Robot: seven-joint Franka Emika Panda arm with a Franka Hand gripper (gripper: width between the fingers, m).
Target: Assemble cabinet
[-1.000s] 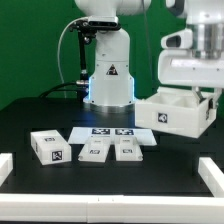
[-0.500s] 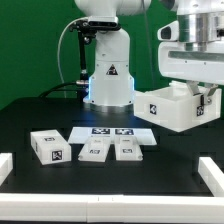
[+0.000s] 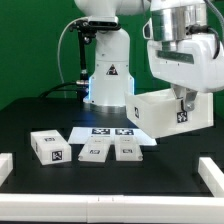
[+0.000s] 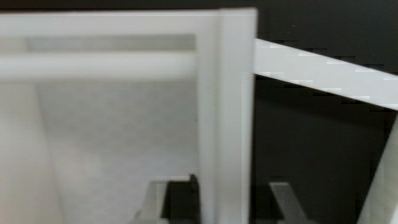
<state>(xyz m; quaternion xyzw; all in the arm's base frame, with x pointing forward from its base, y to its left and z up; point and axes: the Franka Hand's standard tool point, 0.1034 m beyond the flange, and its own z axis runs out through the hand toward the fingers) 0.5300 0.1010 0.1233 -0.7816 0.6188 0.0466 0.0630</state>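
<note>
White cabinet (image 3: 155, 112) hangs tilted at the exterior view's right, over the black table (image 3: 40, 115); can't tell if its low corner touches. Fingers (image 4: 171, 203) pinch one thin cabinet wall btwn them, nearly closed. The arm's bulky white wrist (image 3: 180, 50) hides the cabinet's top. Just beside the low corner lies the marker board (image 3: 105, 131). In front of that, 3 small white tagged blocks (image 3: 95, 150) in a row, apart from the cabinet. Robot base (image 3: 108, 78) stands behind. White rails (image 3: 212, 172) edge the table.
</note>
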